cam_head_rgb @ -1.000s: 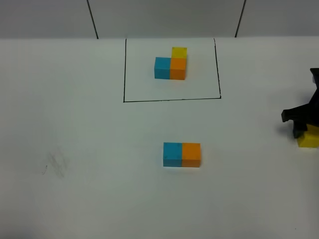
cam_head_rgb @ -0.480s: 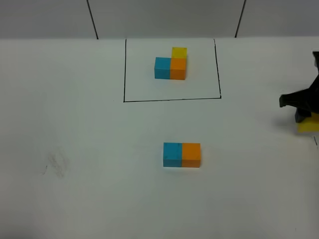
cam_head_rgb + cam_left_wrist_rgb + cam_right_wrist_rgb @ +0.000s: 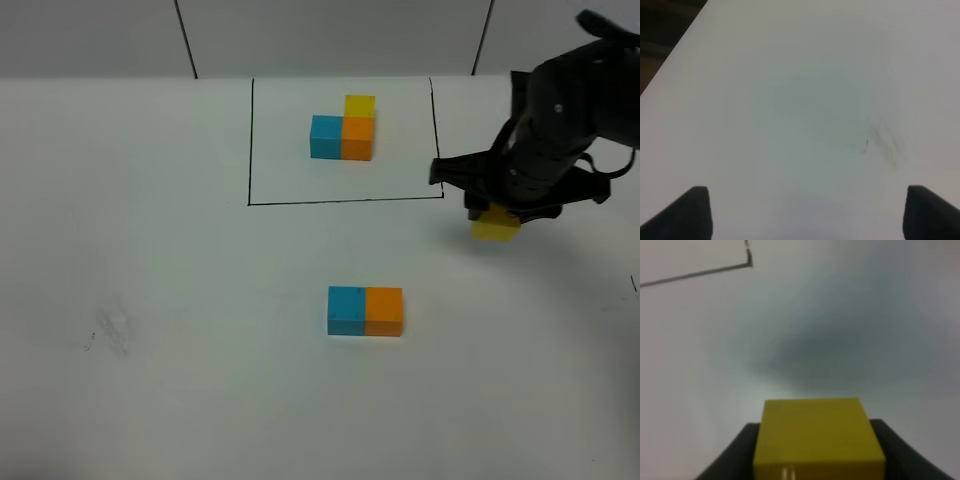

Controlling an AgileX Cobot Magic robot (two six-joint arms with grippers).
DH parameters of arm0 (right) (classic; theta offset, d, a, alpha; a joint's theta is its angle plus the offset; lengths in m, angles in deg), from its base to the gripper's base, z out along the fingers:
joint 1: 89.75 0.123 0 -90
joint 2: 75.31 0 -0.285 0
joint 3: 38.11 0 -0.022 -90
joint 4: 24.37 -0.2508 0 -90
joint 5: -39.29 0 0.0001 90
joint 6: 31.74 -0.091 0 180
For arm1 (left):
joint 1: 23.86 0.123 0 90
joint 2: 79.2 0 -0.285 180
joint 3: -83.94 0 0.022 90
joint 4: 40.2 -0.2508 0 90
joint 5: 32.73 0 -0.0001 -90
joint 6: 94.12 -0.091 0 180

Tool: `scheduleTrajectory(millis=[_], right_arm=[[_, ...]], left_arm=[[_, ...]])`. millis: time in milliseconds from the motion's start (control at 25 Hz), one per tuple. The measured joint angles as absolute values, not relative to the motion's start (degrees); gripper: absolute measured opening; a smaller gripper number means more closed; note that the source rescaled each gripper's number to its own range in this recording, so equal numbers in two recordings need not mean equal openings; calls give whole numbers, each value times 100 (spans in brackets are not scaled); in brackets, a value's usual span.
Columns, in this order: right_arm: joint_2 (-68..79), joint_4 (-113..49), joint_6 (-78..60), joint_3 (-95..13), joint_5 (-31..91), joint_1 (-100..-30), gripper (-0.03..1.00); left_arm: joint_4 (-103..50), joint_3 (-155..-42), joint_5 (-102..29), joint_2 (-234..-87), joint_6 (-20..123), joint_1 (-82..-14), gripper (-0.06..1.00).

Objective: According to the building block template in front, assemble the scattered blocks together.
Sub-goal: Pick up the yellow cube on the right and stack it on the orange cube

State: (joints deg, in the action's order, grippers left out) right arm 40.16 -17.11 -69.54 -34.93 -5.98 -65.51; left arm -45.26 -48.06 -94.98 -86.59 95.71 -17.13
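The template (image 3: 343, 128) is a blue, orange and yellow cube cluster inside a black drawn rectangle at the back. An unframed sky-blue cube (image 3: 346, 310) and orange cube (image 3: 384, 311) sit side by side, touching, at the table's middle. My right gripper (image 3: 497, 216) is shut on the yellow cube (image 3: 496, 226) and holds it above the table, just right of the rectangle's front right corner. The yellow cube (image 3: 817, 439) fills the right wrist view between the fingers. My left gripper (image 3: 807, 212) is open and empty over bare table; it is out of the exterior view.
The white table (image 3: 150, 250) carries a faint grey smudge (image 3: 110, 330) at the left, also in the left wrist view (image 3: 882, 145). The rectangle's corner line (image 3: 747, 262) shows ahead of the right gripper. A grey wall (image 3: 330, 35) stands at the back.
My right gripper has lifted the yellow cube off the table at the far right and carried it left and toward the back, near the rectangle's corner. The blue and orange cubes have not moved.
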Motion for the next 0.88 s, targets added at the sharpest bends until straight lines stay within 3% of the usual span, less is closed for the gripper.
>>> scheduleTrajectory(millis=[320,880], right_arm=[[4635,-1473,-7700,-4552,-1320,-5805,2],[4932,-1082,-8383,-4611,-1171,-5075,2]], left_arm=[[-4526,-4806,-9498,-8659,9571,-1713,75],[-4526,-4806,-9498,-8659,9571,-1713,75]])
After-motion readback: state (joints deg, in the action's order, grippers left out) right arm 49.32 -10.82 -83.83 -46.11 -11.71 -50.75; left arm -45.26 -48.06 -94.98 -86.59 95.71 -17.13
